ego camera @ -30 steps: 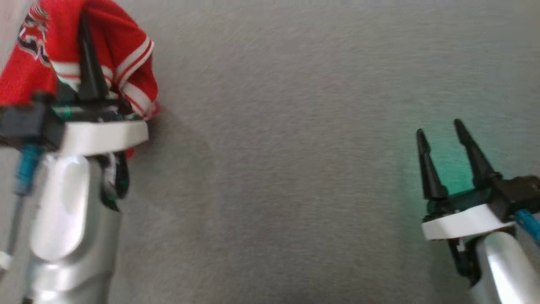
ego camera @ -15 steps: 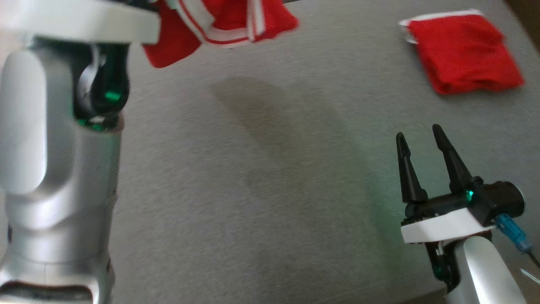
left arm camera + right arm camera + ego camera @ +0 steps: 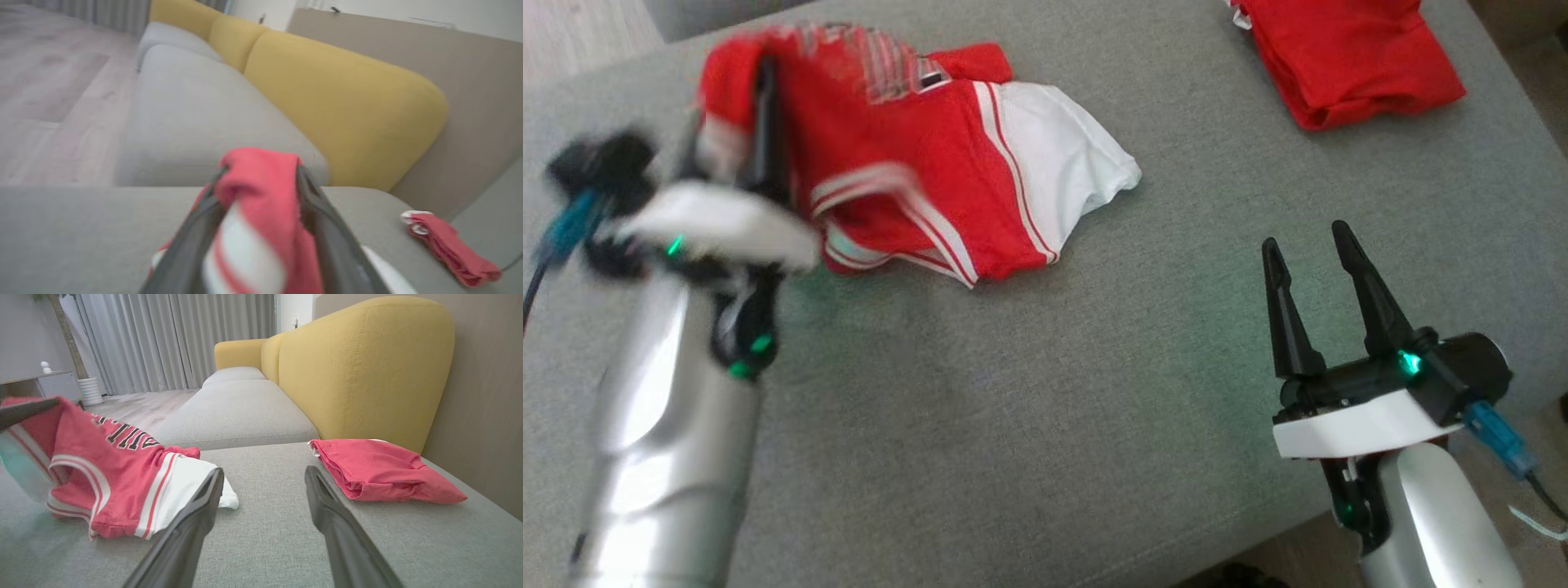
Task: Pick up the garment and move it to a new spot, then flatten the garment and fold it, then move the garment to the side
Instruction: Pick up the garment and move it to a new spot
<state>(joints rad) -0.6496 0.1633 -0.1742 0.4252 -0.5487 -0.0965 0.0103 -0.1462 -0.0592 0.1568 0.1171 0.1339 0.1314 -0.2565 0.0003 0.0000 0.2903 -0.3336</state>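
Observation:
The garment (image 3: 931,155) is a red jersey with white stripes and a white panel. Most of it lies crumpled on the grey cushion (image 3: 1013,408) at the far left. One end is still raised over my blurred left gripper (image 3: 731,122). In the left wrist view its fingers stand apart around a fold of the red cloth (image 3: 261,183). The right wrist view shows the jersey (image 3: 102,465) to the left of my right gripper (image 3: 264,470). That gripper (image 3: 1305,237) hovers open and empty at the lower right, well clear of the garment.
A second red garment (image 3: 1347,57), folded, lies at the far right of the cushion, also seen as the folded garment (image 3: 380,473) in the right wrist view. A yellow backrest (image 3: 359,367) rises behind it. The cushion's front edge (image 3: 1258,539) runs near my right arm.
The head camera has shifted. The jersey, held up by the shut left gripper before, now rests mostly on the cushion, and the left fingers have parted. The right gripper stays open.

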